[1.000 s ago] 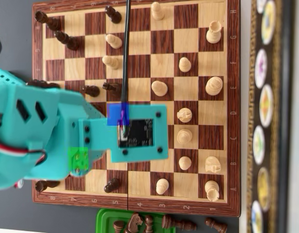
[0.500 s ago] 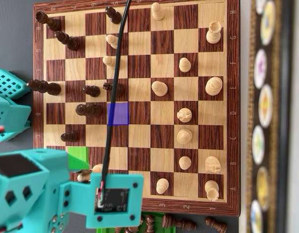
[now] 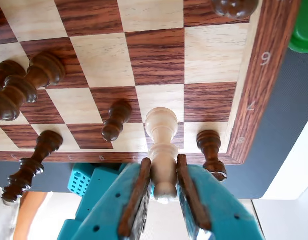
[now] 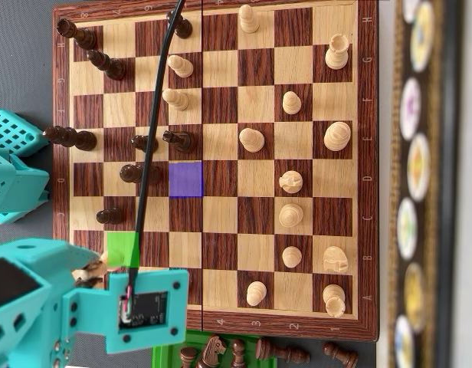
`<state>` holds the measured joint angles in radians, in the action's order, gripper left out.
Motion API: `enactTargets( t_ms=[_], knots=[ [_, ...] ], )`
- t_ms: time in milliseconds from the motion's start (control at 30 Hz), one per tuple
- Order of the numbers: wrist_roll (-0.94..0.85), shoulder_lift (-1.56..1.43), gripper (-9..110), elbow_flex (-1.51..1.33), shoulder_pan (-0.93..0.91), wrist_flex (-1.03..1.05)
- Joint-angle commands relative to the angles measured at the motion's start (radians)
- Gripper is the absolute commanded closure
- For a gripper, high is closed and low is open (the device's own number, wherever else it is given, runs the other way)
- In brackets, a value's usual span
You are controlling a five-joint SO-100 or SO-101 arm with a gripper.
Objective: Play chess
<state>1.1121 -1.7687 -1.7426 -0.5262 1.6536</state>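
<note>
a dark grey table is carrying a wooden chessboard, seen from above and from the wrist camera.

in the wrist view the teal gripper is pinching a light pawn between its two brown-padded fingers — the pads are pressing on the pawn's upper stem near the head from both sides, while its base is pointing toward the board. the pawn is appearing over the squares beside the board's numbered rim; whether it is touching the wood cannot be told.

around it in the wrist view, a dark pawn is standing just to the left, a dark rook just to the right on the corner square, and taller dark pieces are clustering at the left.

in the overhead view the teal arm is covering the board's lower-left corner, its black cable crossing the squares, and only a sliver of the light pawn is showing by a green-tinted square. a blue-tinted square is lying nearer the centre. light pieces are occupying the right files — captured dark pieces are lying below the board, some in a green tray.
</note>
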Motion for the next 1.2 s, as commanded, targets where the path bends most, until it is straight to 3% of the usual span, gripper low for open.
enactTargets(
  t_ms=[0,1167],
  knots=[
    [0.003,-0.029,99,-0.058,0.026,0.005],
    [-0.038,-0.041,99,-0.170,0.017,-0.120]
  ],
)
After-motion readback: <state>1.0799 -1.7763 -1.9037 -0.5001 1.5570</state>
